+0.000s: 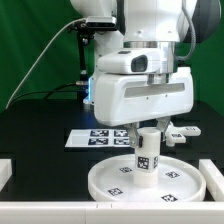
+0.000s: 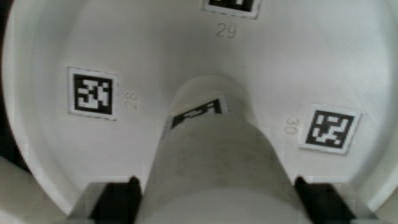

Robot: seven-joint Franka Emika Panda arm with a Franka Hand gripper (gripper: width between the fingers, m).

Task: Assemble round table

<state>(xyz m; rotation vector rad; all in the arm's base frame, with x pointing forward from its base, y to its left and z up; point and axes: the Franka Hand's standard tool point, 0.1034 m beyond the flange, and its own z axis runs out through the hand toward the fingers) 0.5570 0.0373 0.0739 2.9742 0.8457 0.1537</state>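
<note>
The wide round disc point(image 1: 105, 185) lies flat on the black table near the front, tags facing up. The short thick leg point(image 1: 147, 152) stands upright in its middle, a tag on its side. My gripper point(image 1: 147, 133) comes straight down over the leg's top, and its fingers close on it. In the wrist view the leg point(image 2: 217, 140) runs between the two black pads point(image 2: 118, 198), which press on its sides, with the disc point(image 2: 143, 40) and its tags below. The small lobed foot point(image 1: 181, 133) lies on the table at the exterior view's right, behind the disc.
The marker board point(image 1: 100, 138) lies flat behind the disc, partly hidden by my hand. White raised blocks stand at the front corners, at the exterior view's left point(image 1: 5, 172) and right point(image 1: 215, 172). A green backdrop closes the rear.
</note>
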